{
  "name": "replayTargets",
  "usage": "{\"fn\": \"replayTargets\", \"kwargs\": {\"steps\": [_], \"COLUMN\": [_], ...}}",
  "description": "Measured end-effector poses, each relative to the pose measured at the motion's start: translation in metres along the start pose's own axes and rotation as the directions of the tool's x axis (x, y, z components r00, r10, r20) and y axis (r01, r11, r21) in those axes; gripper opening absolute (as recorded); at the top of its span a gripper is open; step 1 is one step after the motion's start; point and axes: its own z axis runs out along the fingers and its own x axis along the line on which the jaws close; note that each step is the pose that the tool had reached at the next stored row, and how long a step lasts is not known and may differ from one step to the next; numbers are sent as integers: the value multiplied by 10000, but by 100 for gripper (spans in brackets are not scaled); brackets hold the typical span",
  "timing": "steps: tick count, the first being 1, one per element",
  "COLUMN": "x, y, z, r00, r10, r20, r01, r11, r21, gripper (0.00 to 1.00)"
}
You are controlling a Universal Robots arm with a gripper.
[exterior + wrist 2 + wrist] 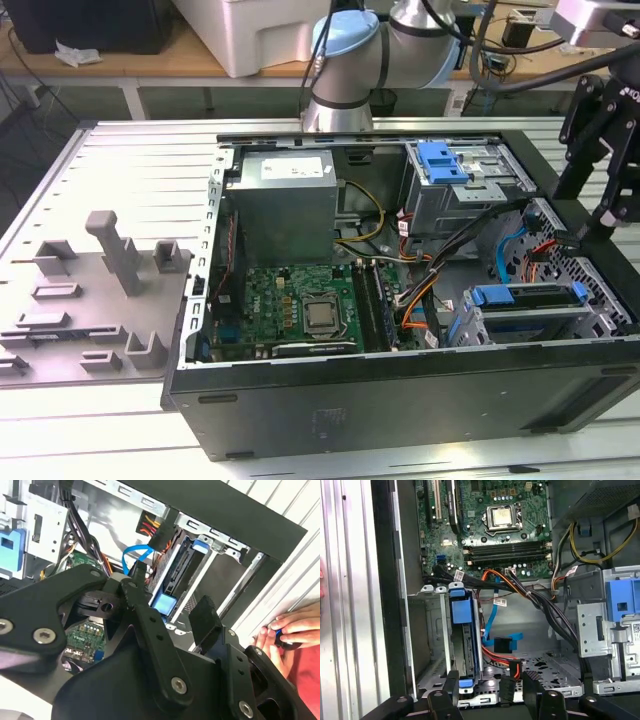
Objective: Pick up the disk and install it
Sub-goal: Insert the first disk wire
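Plainly, the disk [461, 614] sits on its edge inside the drive cage [432, 630] at the front of the open computer case [400, 410], its blue plastic frame running along the exposed edge with a blue tab at each end. We see no label of its own from these angles. Just beside the cage, a blue data cable [492, 625] and a black plug [507, 680] with red and orange wires lie on the perforated case floor; we cannot tell whether either is connected to the disk.

Above that cage hangs the hand [492, 690], at the exterior view's right end of the case. Its two black fingers [205, 614] are spread apart and nothing is between them, so it is released and touches neither disk nor cage.

Further in we find the green motherboard [485, 535] with its processor uncovered in its socket [501, 516], and small white tags [500, 601] on the cable bundle, whose print we cannot make out. The grey power supply [285, 205] carries a white sticker [295, 168], equally unreadable to us. A second cage [450, 200] with a blue latch stands beside it.

The case lies on a slotted metal tabletop [130, 160], with a grey fixture plate [90, 300] at the exterior view's left. In the second wrist view, a person's fingers [295, 625] rest beside the case.
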Motion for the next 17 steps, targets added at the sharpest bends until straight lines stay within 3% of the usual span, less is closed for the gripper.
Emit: {"fn": "replayTargets", "kwargs": {"steps": [2,5,6,9,15,17], "x": [-35,-79,-103,-151,-235,-298], "y": [-16,-36,-46,-74,-129,-143], "z": [11,23,28,44,71,94], "r00": [9999,9995,9991,9981,9968,9958], "r10": [13,29,37,58,120,137], "r20": [-160,-330,-417,-609,-793,-908], "r01": [-14,-31,-41,-67,-139,-163], "r11": [10000,10000,10000,9999,9996,9995], "r21": [-31,-68,-87,-141,-246,-276], "gripper": [62,61,47,41,41,41]}}
